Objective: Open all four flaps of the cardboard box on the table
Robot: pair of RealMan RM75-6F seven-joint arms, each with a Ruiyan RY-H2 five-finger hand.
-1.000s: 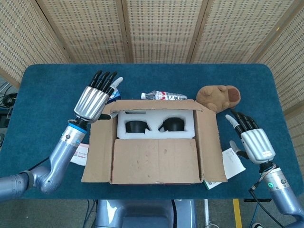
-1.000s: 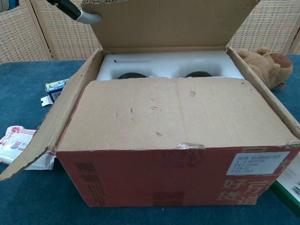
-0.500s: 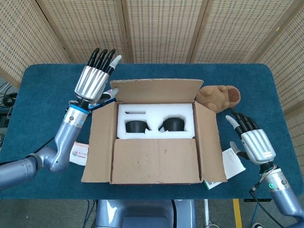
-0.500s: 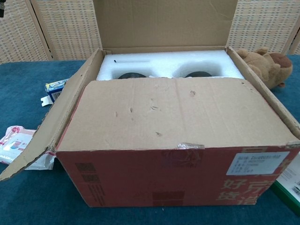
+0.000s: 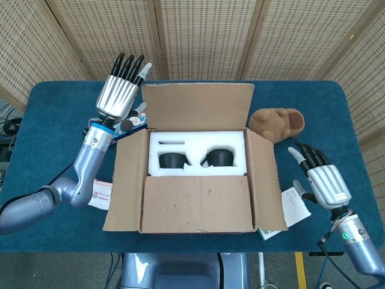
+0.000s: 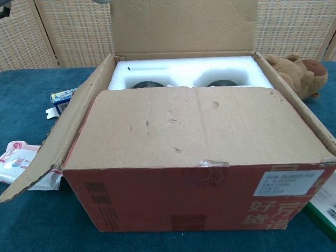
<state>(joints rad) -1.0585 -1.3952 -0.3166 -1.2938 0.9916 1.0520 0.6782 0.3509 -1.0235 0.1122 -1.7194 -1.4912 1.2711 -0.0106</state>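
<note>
The cardboard box (image 5: 195, 205) (image 6: 199, 194) stands mid-table. Its far flap (image 5: 197, 106) (image 6: 184, 26) is raised and leans back. Both side flaps, the left side flap (image 5: 126, 180) and the right side flap (image 5: 263, 180), are spread outward. The near flap (image 5: 195, 203) (image 6: 194, 126) still lies over the front half. White foam (image 5: 197, 153) with two black items shows inside. My left hand (image 5: 120, 93) is open, fingers straight, beside the far flap's left edge. My right hand (image 5: 322, 180) is open, hovering to the right of the box, apart from it.
A brown plush toy (image 5: 278, 123) (image 6: 296, 73) lies at the box's far right corner. A small blue-white packet (image 6: 63, 97) sits behind the left flap, a red-white pouch (image 5: 101, 192) (image 6: 16, 160) left of the box, and paper and a green-edged booklet (image 5: 292, 208) to the right.
The far flap has swung from standing nearly upright to leaning back. My left hand has risen and moved away toward the far left. My right hand has stayed put.
</note>
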